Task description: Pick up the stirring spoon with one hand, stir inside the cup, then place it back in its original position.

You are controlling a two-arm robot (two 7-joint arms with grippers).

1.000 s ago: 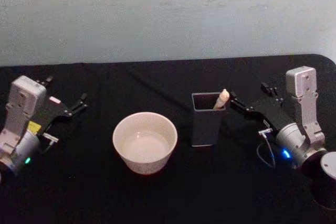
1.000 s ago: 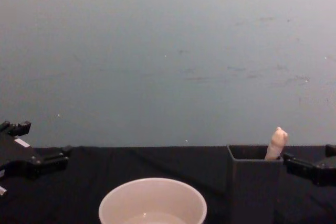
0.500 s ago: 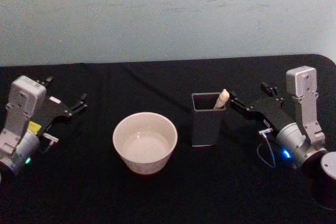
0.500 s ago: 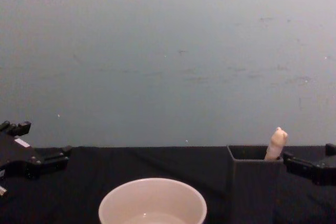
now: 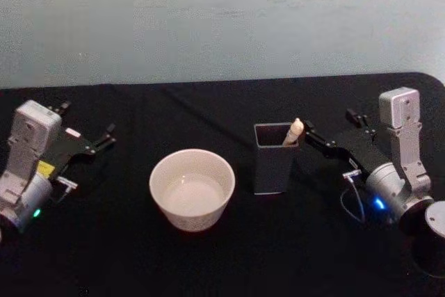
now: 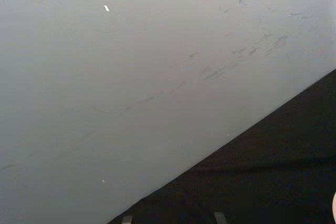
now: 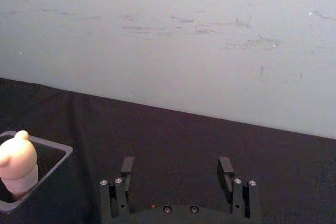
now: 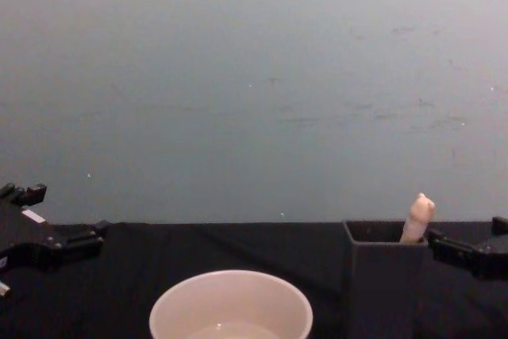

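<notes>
While the stirring spoon (image 5: 295,131) waits upright in the dark holder (image 5: 274,160), right of the cup (image 5: 192,188), we're at the approach. Right gripper (image 5: 310,133) hovers just beside the handle, jaws spread, empty; next it must straddle that knobby tip. Left gripper (image 5: 106,136) sits parked far left, fingers unclear.

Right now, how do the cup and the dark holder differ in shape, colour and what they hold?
The cup is round, wide and cream-white; the holder is square, narrower, taller and dark grey. The cup has no utensil in it, while the holder has the stirring spoon leaning in its corner, its beige handle tip poking above the rim. Both stand upright, open at the top, side by side on the black table.
</notes>
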